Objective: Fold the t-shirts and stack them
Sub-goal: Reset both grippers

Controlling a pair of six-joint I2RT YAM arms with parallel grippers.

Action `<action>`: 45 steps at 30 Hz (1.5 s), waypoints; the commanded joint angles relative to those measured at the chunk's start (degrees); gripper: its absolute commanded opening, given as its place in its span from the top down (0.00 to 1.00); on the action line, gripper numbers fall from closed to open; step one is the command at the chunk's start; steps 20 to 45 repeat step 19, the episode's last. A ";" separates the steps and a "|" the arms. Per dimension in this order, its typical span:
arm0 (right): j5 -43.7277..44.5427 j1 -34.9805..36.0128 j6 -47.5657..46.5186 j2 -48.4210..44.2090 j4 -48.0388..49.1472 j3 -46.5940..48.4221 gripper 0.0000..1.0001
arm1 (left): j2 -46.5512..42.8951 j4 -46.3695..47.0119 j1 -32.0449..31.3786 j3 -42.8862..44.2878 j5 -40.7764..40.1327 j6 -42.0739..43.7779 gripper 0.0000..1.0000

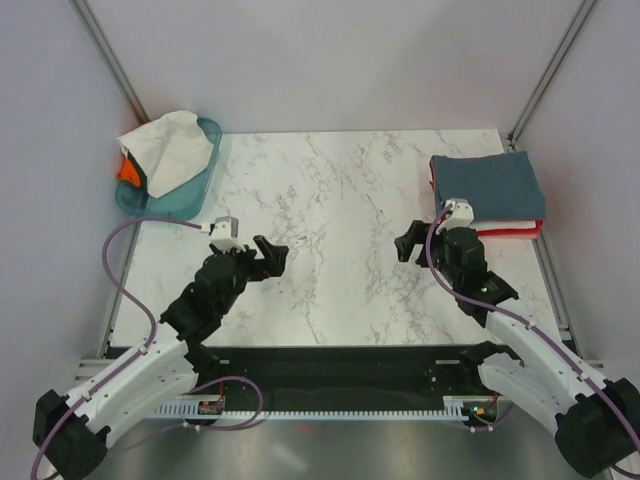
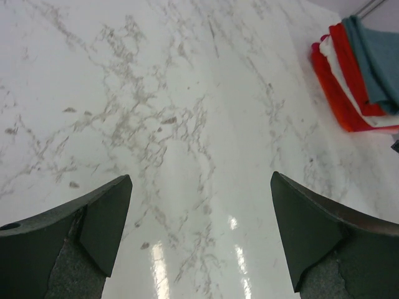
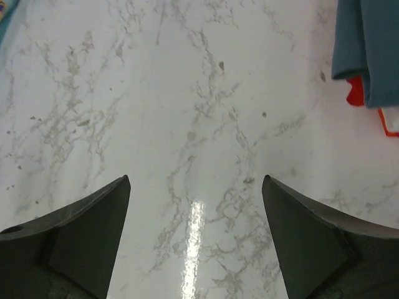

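- Left gripper [image 2: 200, 187] and right gripper [image 3: 196, 187]: jaws wide apart, holding nothing, over the bare table [image 1: 330, 200]
- Folded stack [image 1: 487, 210] far right, blue-grey shirt [image 1: 488, 183] on top
- White shirt [image 1: 170, 145] and orange shirt [image 1: 127, 172] crumpled in the basket [image 1: 190, 200], far left
- Cloth judged light, limp and likely to bunch; pinch the white shirt at a raised fold

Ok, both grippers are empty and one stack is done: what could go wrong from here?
1. The white t-shirt lies crumpled over the orange t-shirt in the teal basket. A pull by the left gripper might drag both out or shift the basket.
2. The right gripper hangs open close to the folded stack, blue-grey on top. A careless swing could nudge its layers askew.
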 commanded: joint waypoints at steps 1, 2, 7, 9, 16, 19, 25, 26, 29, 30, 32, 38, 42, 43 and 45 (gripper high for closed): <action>3.52 0.29 3.76 -3.97 4.18 -5.99 0.05 | -5.12 -1.03 0.19 -6.29 -2.13 -2.40 0.01; 3.69 0.29 4.98 -5.90 4.18 -9.14 0.04 | -6.35 -0.76 0.19 -7.43 -2.13 -2.40 0.00; 4.48 0.29 6.14 -13.80 5.94 -16.63 0.02 | -7.77 -0.14 0.10 -11.66 0.42 0.06 0.00; 5.45 0.29 6.75 -15.75 4.98 -18.39 0.02 | -7.59 -0.14 0.10 -12.45 0.51 0.50 0.00; 3.61 0.38 8.42 -18.04 1.37 -19.80 0.02 | -6.54 -0.06 0.10 -14.30 0.68 1.12 0.00; 2.46 0.29 9.21 -18.48 1.98 -20.77 0.02 | -6.36 1.52 0.10 -14.30 0.60 1.91 0.00; 2.46 0.29 9.21 -18.48 1.98 -20.77 0.02 | -6.36 1.52 0.10 -14.30 0.60 1.91 0.00; 2.46 0.29 9.21 -18.48 1.98 -20.77 0.02 | -6.36 1.52 0.10 -14.30 0.60 1.91 0.00; 2.46 0.29 9.21 -18.48 1.98 -20.77 0.02 | -6.36 1.52 0.10 -14.30 0.60 1.91 0.00; 2.46 0.29 9.21 -18.48 1.98 -20.77 0.02 | -6.36 1.52 0.10 -14.30 0.60 1.91 0.00; 2.46 0.29 9.21 -18.48 1.98 -20.77 0.02 | -6.36 1.52 0.10 -14.30 0.60 1.91 0.00; 2.46 0.29 9.21 -18.48 1.98 -20.77 0.02 | -6.36 1.52 0.10 -14.30 0.60 1.91 0.00; 2.46 0.29 9.21 -18.48 1.98 -20.77 0.02 | -6.36 1.52 0.10 -14.30 0.60 1.91 0.00; 2.46 0.29 9.21 -18.48 1.98 -20.77 0.02 | -6.36 1.52 0.10 -14.30 0.60 1.91 0.00; 2.46 0.29 9.21 -18.48 1.98 -20.77 0.02 | -6.36 1.52 0.10 -14.30 0.60 1.91 0.00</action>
